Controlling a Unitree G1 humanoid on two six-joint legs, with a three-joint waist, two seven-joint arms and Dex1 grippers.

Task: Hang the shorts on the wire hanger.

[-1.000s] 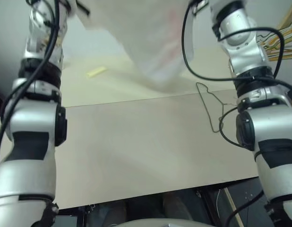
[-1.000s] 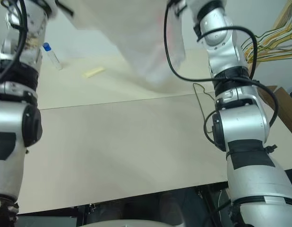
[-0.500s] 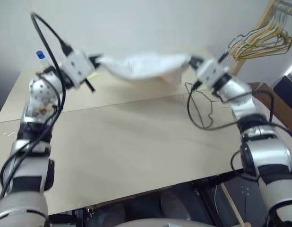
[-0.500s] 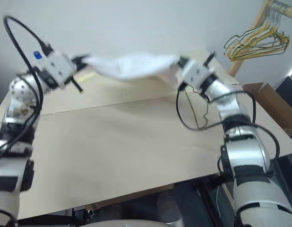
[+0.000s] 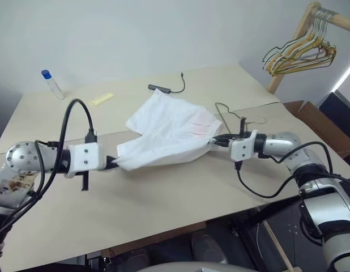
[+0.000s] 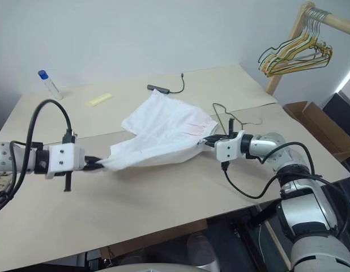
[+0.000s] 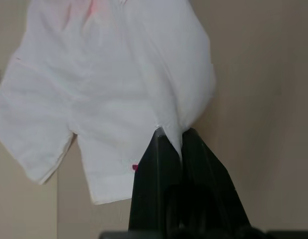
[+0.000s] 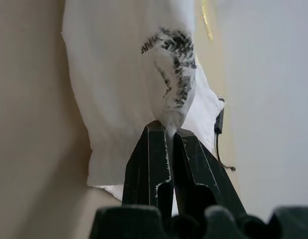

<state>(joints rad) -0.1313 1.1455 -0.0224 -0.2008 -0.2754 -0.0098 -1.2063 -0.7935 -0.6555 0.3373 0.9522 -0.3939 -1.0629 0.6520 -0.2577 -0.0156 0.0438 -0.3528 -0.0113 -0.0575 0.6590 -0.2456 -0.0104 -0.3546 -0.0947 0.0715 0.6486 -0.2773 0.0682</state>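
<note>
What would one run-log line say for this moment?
white cloth shorts: spread on table | left end effector: shut on corner | right end effector: shut on corner | thin grey wire hanger: untouched

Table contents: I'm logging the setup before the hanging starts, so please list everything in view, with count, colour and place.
shorts: one, white with a faint pink tint, spread on the table between both grippers
wire hanger: one, thin grey, flat on the table just beyond the right gripper
bunched hangers: several, yellowish and dark, on a wooden rail at far right
vial: one, clear with a blue cap, far left of the table
yellow strip: one, near the vial
black cable: one, far edge of the table
cardboard box: one, brown, right of the table
table: one, beige
left gripper: shut on the shorts
right gripper: shut on the shorts
</note>
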